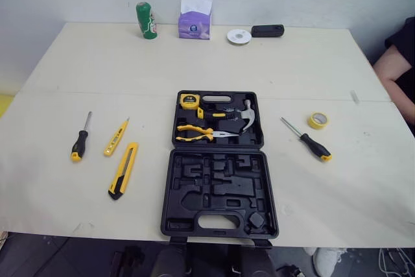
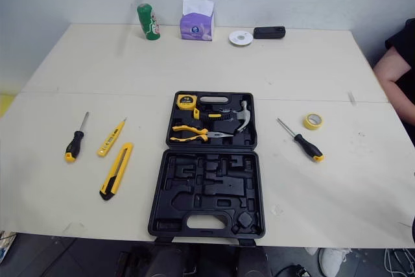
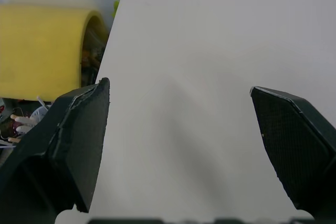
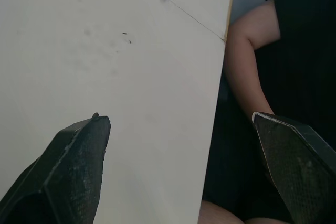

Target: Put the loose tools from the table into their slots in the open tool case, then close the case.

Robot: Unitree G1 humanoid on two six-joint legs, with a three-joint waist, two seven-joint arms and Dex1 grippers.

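**Head views.** Open tool case (image 1: 218, 163) at the centre of the desk (image 1: 78, 63). Its far half holds a tape measure (image 1: 189, 101), pliers (image 1: 201, 133) and a hammer (image 1: 241, 116). On the desk to its left lie a black-handled screwdriver (image 1: 80, 139), a yellow tester pen (image 1: 115, 138) and a utility knife (image 1: 123, 170). To its right lie a second screwdriver (image 1: 308, 139) and a tape roll (image 1: 318, 120).

**Left wrist view.** Left gripper (image 3: 178, 88), fingers spread wide and released, over the desk surface.

**Right wrist view.** Right gripper (image 4: 179, 118), fingers likewise released, above the desk's right edge, near a person's arm (image 4: 247, 61).
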